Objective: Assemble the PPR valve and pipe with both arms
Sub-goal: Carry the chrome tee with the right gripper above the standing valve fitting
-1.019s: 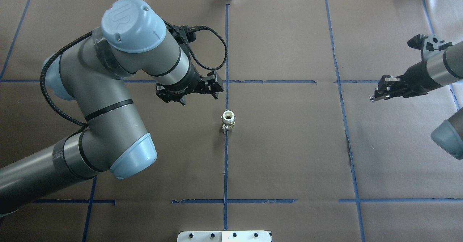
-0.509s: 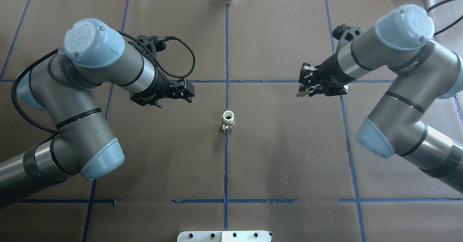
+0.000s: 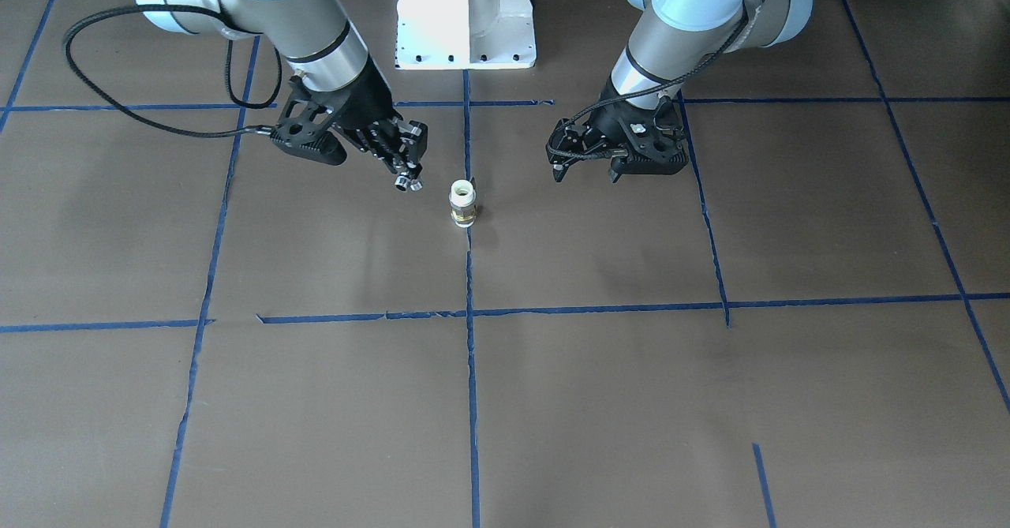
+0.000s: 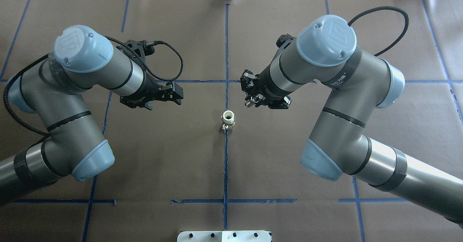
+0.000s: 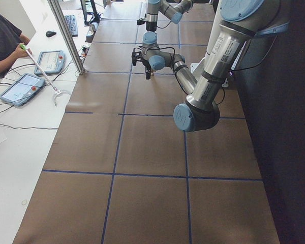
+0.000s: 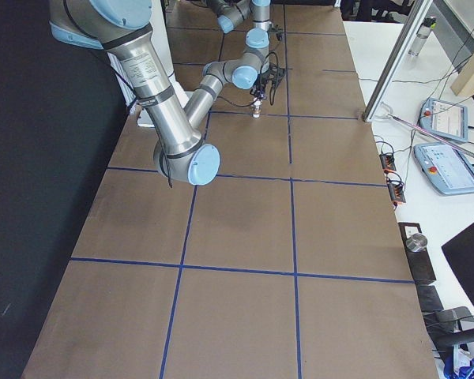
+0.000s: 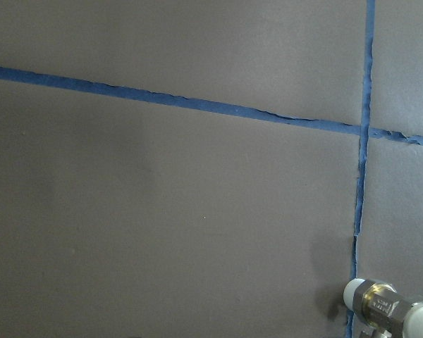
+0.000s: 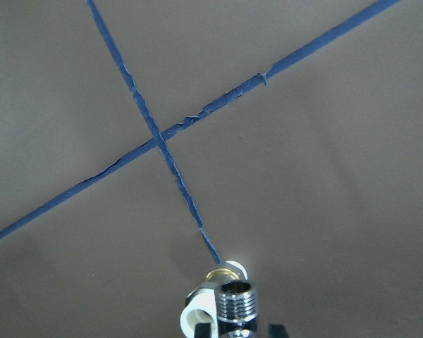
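PPR valve [image 4: 228,120] stood upright on the tabletop [image 4: 289,162], on the centre tape line [image 4: 225,162]. Just beside it, the right end effector [image 3: 408,183] hung clenched on a short threaded metal pipe [image 8: 236,299]. The left end effector [image 3: 585,171] hovered farther off, fingers spread and empty. This looked like the approach step. Next, the left probably had to steady the valve while the right aligned the threads.

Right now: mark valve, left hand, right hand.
valve [image 4: 228,120]: overhead view, white body.
left hand [image 3: 585,171]: front-facing view, between open fingertips.
right hand [image 3: 409,183]: front-facing view, fingertips gripping threaded fitting [image 8: 236,304].
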### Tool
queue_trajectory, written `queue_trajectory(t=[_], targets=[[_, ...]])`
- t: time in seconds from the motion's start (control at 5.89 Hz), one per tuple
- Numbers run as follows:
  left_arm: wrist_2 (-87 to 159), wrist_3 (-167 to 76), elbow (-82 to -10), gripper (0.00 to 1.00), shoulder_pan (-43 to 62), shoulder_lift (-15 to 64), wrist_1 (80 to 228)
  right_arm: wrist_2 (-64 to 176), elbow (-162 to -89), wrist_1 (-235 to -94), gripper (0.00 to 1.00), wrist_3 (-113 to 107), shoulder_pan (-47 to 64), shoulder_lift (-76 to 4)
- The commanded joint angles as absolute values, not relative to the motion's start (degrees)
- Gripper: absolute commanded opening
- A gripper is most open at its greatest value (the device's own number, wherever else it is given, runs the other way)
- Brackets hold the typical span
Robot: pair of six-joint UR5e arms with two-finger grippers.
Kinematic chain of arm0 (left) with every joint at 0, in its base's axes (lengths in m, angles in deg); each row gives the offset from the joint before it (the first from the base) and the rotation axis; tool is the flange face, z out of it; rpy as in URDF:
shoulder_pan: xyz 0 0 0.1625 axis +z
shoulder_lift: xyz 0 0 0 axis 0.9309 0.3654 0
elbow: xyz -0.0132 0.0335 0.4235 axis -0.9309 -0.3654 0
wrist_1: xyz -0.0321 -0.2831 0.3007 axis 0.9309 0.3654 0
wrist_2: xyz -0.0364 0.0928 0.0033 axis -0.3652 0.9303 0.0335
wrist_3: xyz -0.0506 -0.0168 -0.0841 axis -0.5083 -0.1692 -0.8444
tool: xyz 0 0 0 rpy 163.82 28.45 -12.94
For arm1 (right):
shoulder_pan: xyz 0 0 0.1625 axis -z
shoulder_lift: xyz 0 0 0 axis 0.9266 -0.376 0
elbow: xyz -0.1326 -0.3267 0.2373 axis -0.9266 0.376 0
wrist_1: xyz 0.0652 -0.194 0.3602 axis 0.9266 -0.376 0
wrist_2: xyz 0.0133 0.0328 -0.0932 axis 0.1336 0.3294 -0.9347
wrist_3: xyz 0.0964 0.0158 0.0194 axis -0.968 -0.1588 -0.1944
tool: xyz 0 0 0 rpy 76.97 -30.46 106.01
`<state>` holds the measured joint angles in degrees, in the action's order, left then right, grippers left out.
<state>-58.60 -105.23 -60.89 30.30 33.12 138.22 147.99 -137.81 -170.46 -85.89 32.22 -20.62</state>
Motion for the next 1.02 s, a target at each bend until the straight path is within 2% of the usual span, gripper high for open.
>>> queue_trajectory(t=[0.0,0.85], targets=[[-58.4,-105.3,-60.9,0.91,30.4,33.0,138.1,145.4,-131.5,-170.6,0.00,-88.1,34.2,-15.6],[-58.4,-105.3,-60.9,0.91,30.4,33.0,138.2,144.7,-131.3,-170.6,0.00,-90.1,36.7,-15.1]])
